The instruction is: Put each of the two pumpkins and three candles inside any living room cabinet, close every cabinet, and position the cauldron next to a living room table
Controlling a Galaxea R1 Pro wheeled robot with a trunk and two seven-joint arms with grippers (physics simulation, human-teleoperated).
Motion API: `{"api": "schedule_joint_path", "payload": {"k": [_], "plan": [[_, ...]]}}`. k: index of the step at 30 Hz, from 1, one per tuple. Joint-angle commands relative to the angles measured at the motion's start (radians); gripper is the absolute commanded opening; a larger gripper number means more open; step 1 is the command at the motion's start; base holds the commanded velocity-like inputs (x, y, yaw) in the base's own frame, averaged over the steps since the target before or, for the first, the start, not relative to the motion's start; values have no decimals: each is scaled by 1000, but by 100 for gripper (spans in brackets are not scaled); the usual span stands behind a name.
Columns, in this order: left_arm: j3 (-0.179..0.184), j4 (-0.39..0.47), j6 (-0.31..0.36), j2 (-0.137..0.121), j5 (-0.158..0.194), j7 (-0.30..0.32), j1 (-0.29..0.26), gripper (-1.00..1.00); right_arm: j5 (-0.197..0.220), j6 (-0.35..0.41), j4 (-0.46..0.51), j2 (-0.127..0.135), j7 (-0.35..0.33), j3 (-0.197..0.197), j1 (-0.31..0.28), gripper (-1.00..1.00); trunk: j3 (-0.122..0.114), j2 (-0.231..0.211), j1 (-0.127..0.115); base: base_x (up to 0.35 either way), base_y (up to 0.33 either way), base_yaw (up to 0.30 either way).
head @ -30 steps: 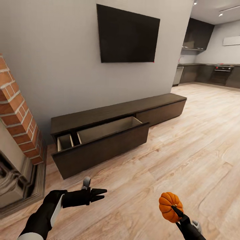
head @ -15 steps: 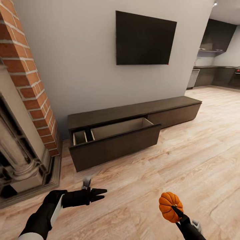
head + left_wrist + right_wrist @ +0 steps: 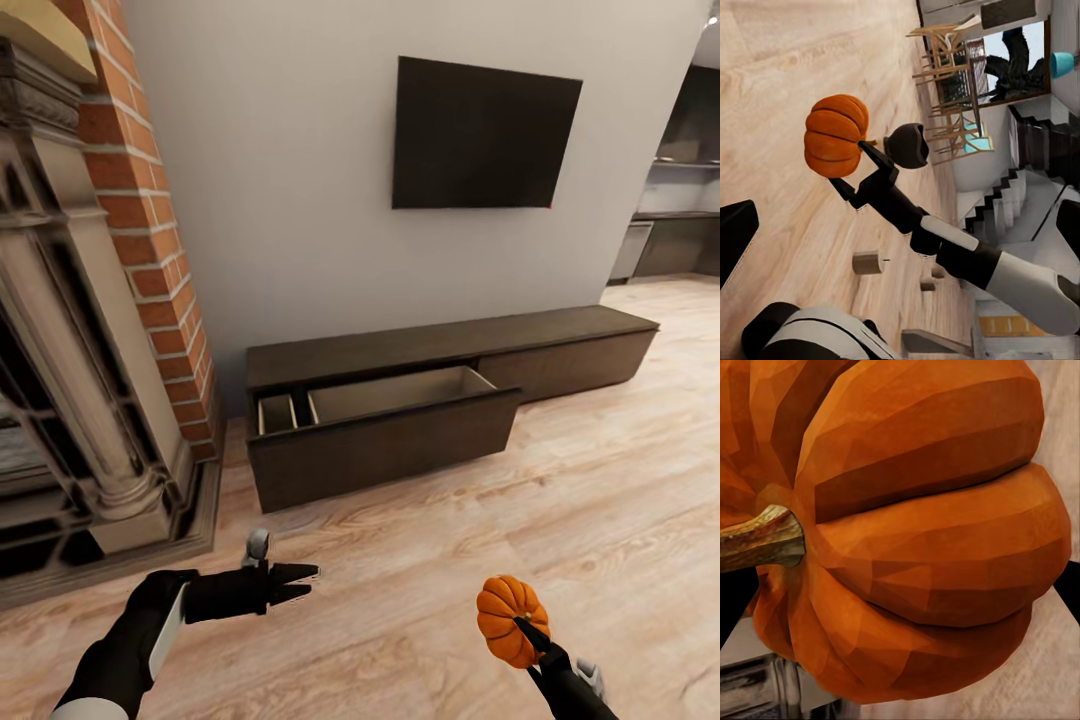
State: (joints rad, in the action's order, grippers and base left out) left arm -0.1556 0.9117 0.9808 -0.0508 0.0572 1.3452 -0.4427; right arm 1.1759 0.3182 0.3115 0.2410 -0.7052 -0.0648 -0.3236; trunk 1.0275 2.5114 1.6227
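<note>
From where I stand, the job looks barely under way. The right gripper (image 3: 522,628) has its fingers clamped on a small, ribbed orange pumpkin with a short tan stem (image 3: 511,620), carried low above the pale wooden plank floor (image 3: 420,560) and well apart from the furniture ahead. The right wrist view is close on that same pumpkin (image 3: 907,532), its stem jutting to one side.

The long, low, dark brown wooden cabinet (image 3: 450,345) stands against the grey wall beneath a black wall-mounted television (image 3: 485,135). Its wide left-hand drawer (image 3: 385,440) is pulled out, showing light wood inside; I can make out nothing lying in it, though the front panel hides the bottom. The right-hand drawer front looks shut. A red brick fireplace column (image 3: 150,230) rises just beside the cabinet's left end.

The left gripper (image 3: 298,584) carries nothing, its fingers spread wide and pointing across towards the right arm.

In the left wrist view three short, stubby, beige cylinder candles (image 3: 868,262) sit on the floor beyond the right arm, two nearer (image 3: 927,285) to the staircase; they seem not yet collected.

My reckoning: this pumpkin has yet to go into the open drawer, and the other pumpkin, the candles, the closing of the drawer and the cauldron's placing all remain to be done.
</note>
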Motion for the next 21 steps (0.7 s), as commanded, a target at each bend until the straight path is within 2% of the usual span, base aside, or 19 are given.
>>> {"api": "schedule_joint_path", "payload": {"k": [1,21], "plan": [[-3,0,10,0,2,2,-1,100,4,9,0,0,0,-6,0,-100,-4,0,-1,0,0,240],[-7,-2,10,7,0,-3,-4,100,2,4,0,0,6,-6,0,-100,-102,-5,-10,-12,0,240]]}}
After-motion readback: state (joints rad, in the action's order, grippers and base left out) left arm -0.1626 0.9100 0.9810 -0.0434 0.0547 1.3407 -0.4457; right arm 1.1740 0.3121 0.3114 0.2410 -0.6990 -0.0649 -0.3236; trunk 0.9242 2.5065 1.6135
